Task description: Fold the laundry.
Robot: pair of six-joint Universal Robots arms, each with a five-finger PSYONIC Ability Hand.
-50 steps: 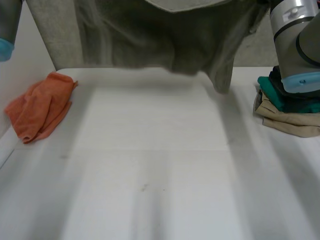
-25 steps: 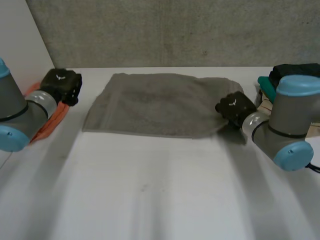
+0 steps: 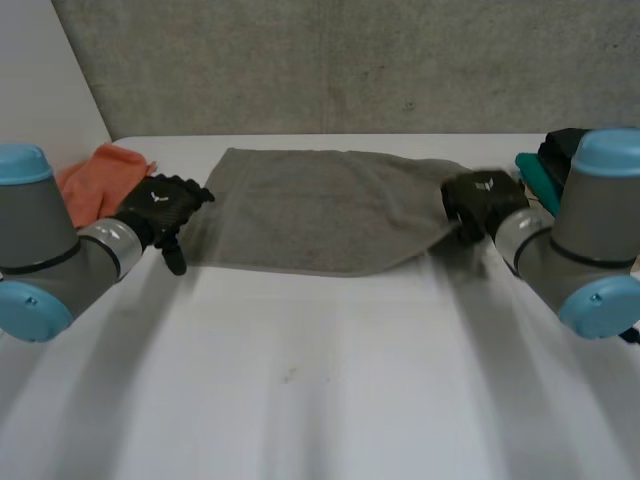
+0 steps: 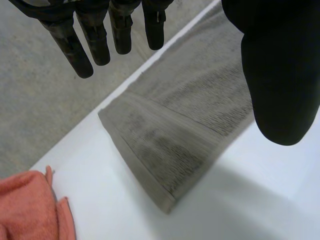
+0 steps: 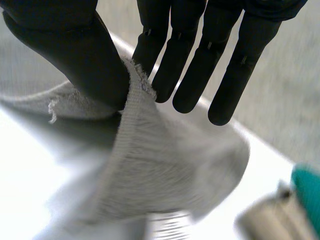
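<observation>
I see the grey towel [image 3: 320, 208] flat on the white table [image 3: 320, 380], stretched between my hands. The left hand [image 3: 160, 205] has left the orange cloth [image 3: 92, 172]; it hovers with fingers straight and spread, the towel's corner beneath its fingertips. The right hand [image 3: 482, 195] still pinches the opposite edge between thumb and finger
</observation>
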